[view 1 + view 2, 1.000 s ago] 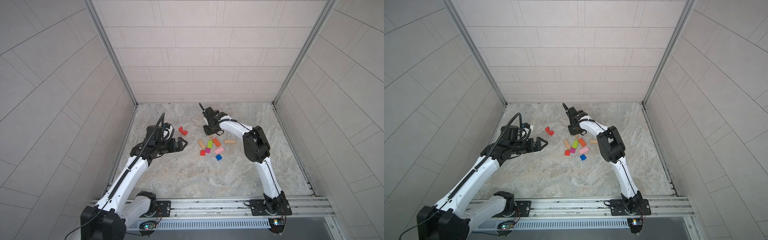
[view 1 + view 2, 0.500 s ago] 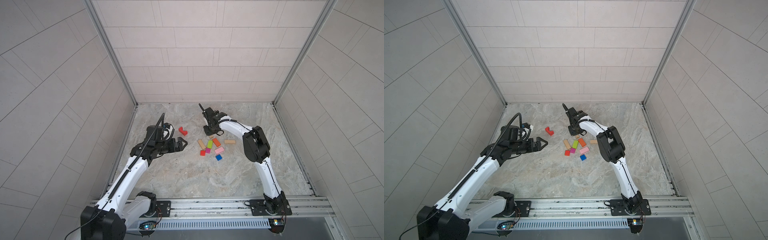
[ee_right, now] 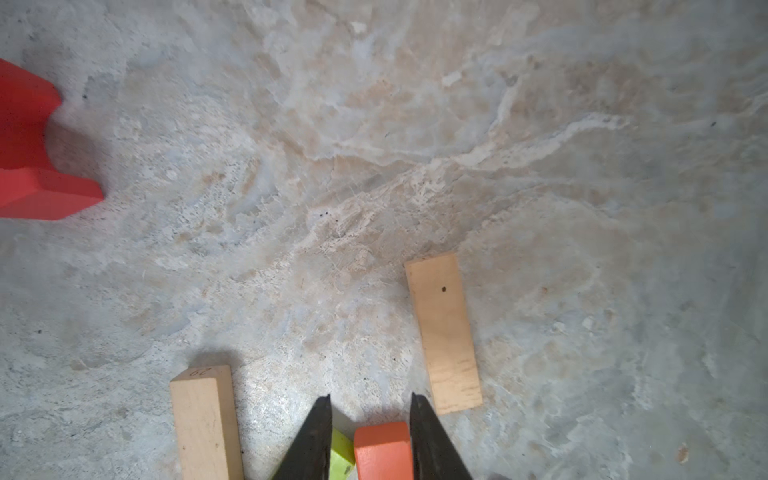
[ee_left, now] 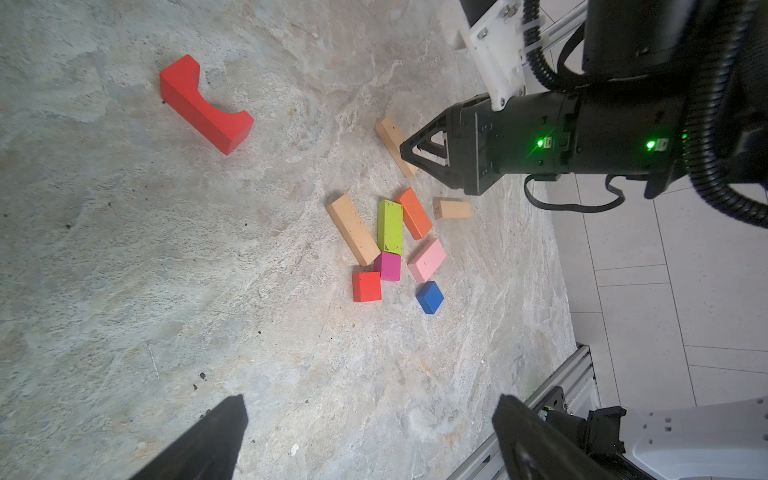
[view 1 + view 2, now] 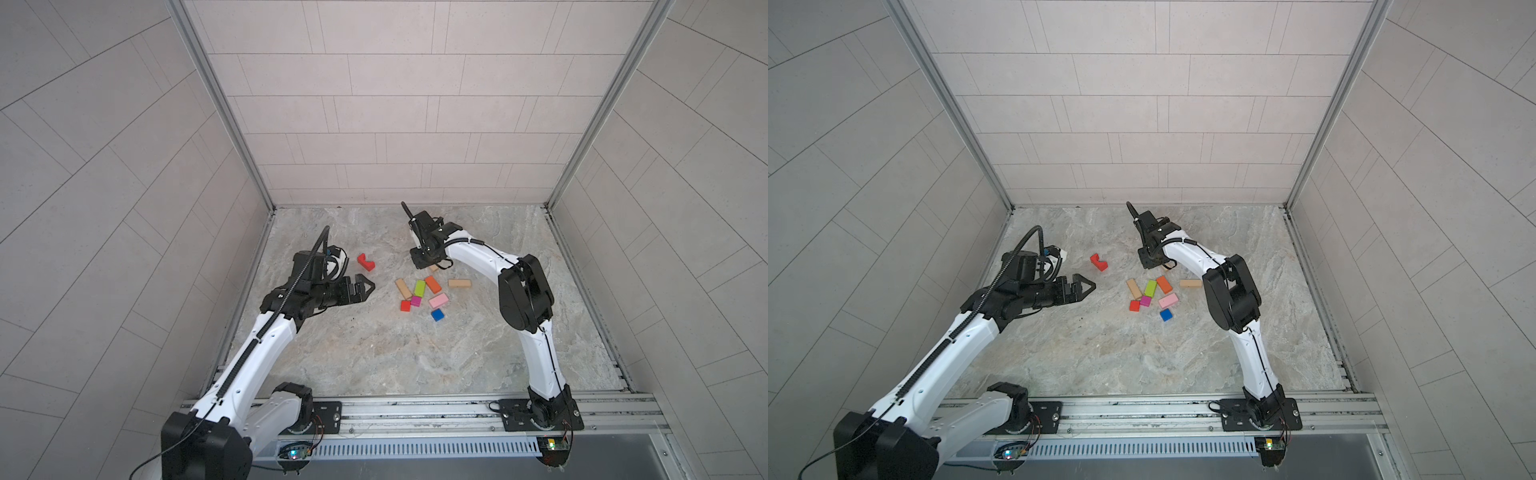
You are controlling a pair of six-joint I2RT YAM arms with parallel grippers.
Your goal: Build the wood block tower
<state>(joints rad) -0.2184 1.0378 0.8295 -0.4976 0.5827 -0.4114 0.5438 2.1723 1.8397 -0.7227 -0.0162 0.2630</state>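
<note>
Jaws of right tool [image 3: 370, 398] now parted, above counter

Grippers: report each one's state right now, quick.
Left gripper: jaws wide open, holding nothing.
Right gripper: jaws partly open, holding nothing; the orange block lies below the gap.

We find every piece lying flat and unstacked on the counter [image 5: 374, 357]. The lime oblong [image 5: 419, 287] centres the cluster, with a tan bar [image 5: 403, 288] at 9 o'clock, the orange oblong [image 5: 432, 284] at 3 and the magenta cube [image 5: 416, 301] touching at 6. The red notched piece [image 5: 365, 262] lies apart at 10.
</note>
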